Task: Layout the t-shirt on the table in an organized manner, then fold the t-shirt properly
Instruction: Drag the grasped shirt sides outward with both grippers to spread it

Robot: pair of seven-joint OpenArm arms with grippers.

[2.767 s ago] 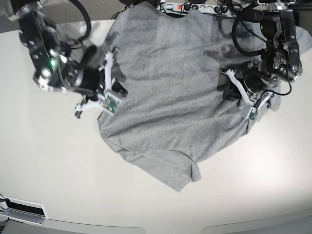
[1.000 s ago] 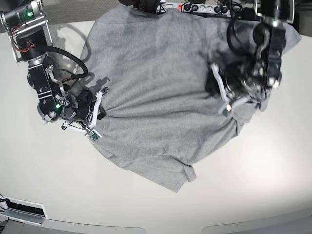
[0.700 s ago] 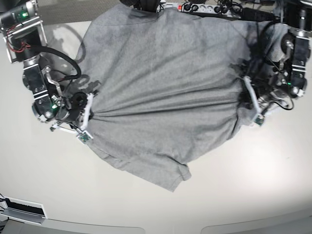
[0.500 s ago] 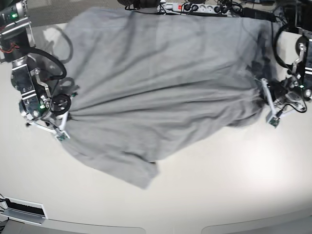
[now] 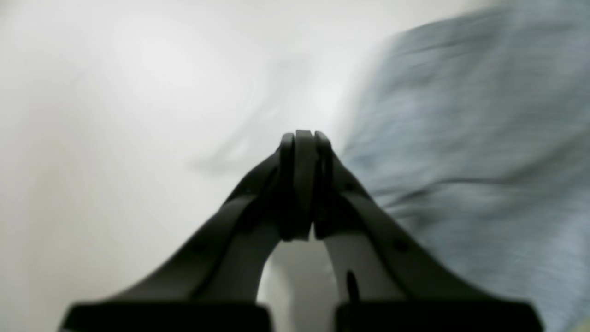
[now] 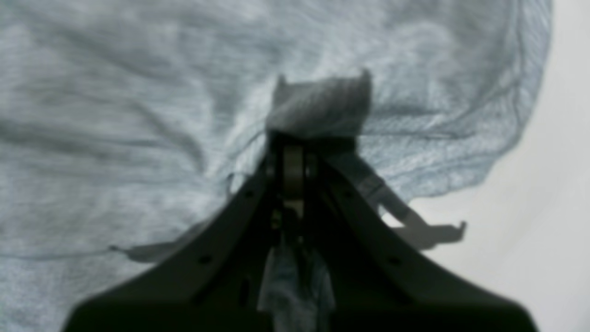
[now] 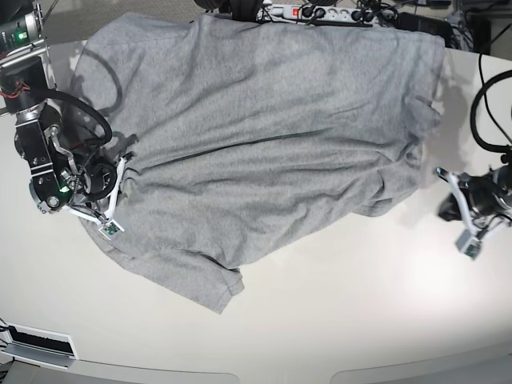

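Observation:
The heather-grey t-shirt (image 7: 264,120) lies spread, plain side up, over the far half of the off-white table (image 7: 336,320), one sleeve pointing to the front (image 7: 212,288). My right gripper (image 7: 126,178) sits at the shirt's left edge, shut on a bunch of its fabric. The right wrist view shows that gripper (image 6: 294,140) with cloth (image 6: 318,103) puckered over its tips. My left gripper (image 7: 442,210) is shut and empty, raised above bare table just right of the shirt's edge. In the left wrist view the left gripper (image 5: 302,138) holds nothing, and the blurred shirt (image 5: 470,138) lies to its right.
A power strip (image 7: 312,12) and cables run along the table's far edge behind the shirt. A small white device (image 7: 40,344) sits at the front left corner. Bare tabletop stretches along the front and right.
The right gripper came down onto the shirt's left edge. The left gripper let go of the shirt's right edge and moved off to the right. The shirt has settled flatter on the table.

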